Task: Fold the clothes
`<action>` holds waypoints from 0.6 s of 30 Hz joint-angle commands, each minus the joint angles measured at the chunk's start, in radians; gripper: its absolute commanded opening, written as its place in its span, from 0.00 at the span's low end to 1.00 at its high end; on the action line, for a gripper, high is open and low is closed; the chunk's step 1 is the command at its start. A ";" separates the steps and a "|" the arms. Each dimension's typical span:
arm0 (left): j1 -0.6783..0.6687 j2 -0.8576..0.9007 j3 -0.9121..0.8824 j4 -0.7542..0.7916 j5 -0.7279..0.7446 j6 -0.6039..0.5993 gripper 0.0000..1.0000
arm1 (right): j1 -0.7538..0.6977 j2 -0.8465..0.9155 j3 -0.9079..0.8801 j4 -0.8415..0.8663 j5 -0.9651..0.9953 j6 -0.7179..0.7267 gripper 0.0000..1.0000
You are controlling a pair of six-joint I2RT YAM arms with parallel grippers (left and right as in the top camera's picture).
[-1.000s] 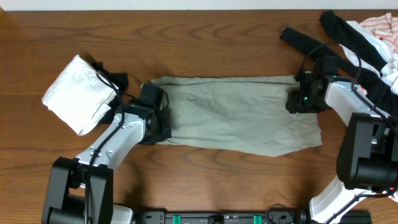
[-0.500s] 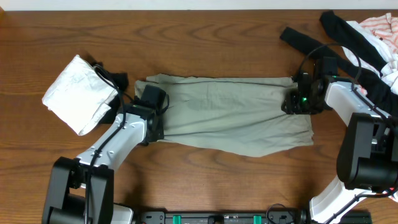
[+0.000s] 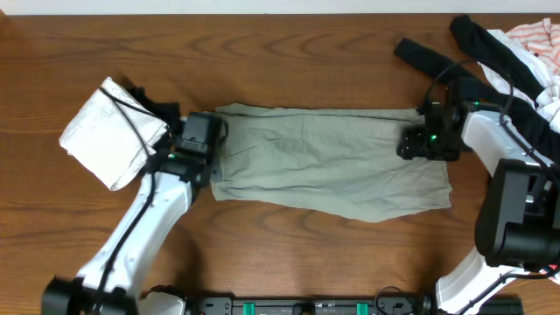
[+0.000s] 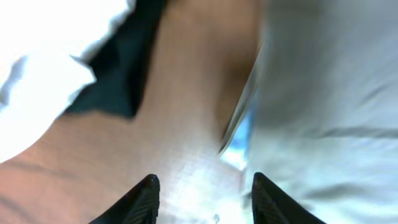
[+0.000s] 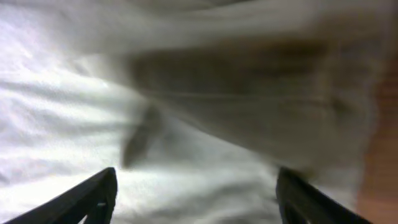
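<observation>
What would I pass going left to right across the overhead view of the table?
White bundle → left claw → shorts → right claw → garment pile.

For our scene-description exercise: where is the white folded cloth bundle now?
Overhead view: the white cloth bundle lies at the table's left, left of the sage shorts, a black garment against its right edge.
</observation>
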 commanded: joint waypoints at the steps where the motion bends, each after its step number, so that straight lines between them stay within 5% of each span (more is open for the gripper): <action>1: 0.003 -0.036 0.023 0.024 0.031 0.006 0.49 | -0.024 -0.054 0.071 -0.030 0.026 0.008 0.82; 8: 0.002 -0.034 0.023 0.043 0.111 0.005 0.49 | -0.117 -0.061 0.071 -0.056 0.024 0.008 0.94; 18: 0.002 -0.034 0.023 0.050 0.111 0.006 0.49 | -0.161 -0.010 -0.025 -0.045 -0.006 0.006 0.96</action>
